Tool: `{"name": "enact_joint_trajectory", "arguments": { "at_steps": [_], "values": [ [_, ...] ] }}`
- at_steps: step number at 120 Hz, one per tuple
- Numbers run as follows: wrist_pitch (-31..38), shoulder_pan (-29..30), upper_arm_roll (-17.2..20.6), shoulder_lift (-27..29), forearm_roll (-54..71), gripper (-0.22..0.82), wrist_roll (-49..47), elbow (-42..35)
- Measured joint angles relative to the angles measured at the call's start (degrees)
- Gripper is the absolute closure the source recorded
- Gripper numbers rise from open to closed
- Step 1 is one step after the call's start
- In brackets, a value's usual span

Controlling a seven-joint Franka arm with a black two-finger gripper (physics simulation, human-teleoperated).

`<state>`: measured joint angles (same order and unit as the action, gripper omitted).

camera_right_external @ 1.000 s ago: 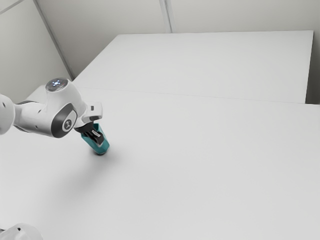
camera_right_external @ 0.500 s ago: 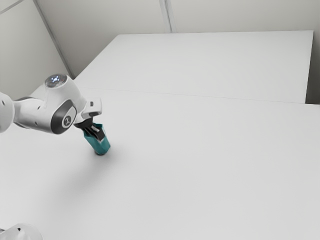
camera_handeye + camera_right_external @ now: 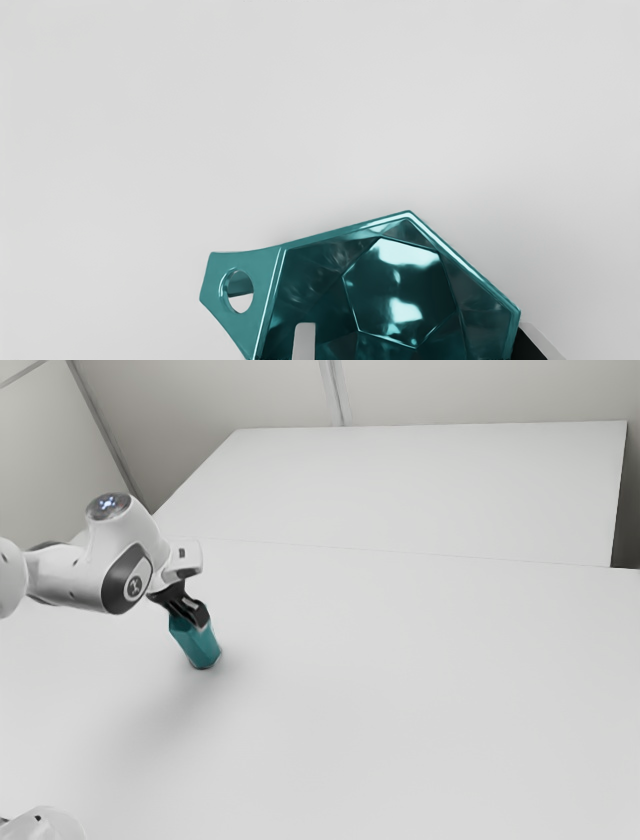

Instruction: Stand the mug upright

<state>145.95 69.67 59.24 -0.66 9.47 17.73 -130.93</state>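
The teal faceted mug stands on its base on the table, its top leaning toward the exterior view's left in the picture. My gripper is at its rim, pointing down. In the wrist view the mug turns its mouth to the camera, with its inside floor visible and the holed handle at one side. The gripper is open, its fingers wide apart: one overlaps the mouth, the other is beyond the opposite rim. Contact with the walls cannot be made out.
The white table spreads around the mug, and a second pale surface lies behind it. A white rounded part stands at the exterior view's lower left corner. Pale walls rise behind.
My hand has risen, and the fingers, earlier lower over the mug, are now near its rim. The mug's base has stayed nearly in place, and more of its side shows.
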Motion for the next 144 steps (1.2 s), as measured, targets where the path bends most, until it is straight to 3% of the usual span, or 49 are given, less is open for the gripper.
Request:
{"name": "enact_joint_trajectory", "arguments": {
  "at_steps": [32,53,79,107,122,144],
  "values": [
    [-3.9,0.5,1.5,0.9,-2.7,0.22,0.2,6.7],
    [-13.0,-1.1,0.9,0.8,-5.8,0.18,0.4,20.6],
    [-34.0,-25.5,-20.2,-1.8,-9.5,0.07,-2.1,35.4],
    [-52.8,-57.2,-46.7,-1.9,-10.1,0.02,-7.2,40.5],
    [-57.7,-63.1,-51.6,-2.0,-10.5,0.01,-9.2,40.8],
    [-60.9,-61.8,-52.4,-2.1,-10.7,0.01,-11.5,41.1]
  ]
}}
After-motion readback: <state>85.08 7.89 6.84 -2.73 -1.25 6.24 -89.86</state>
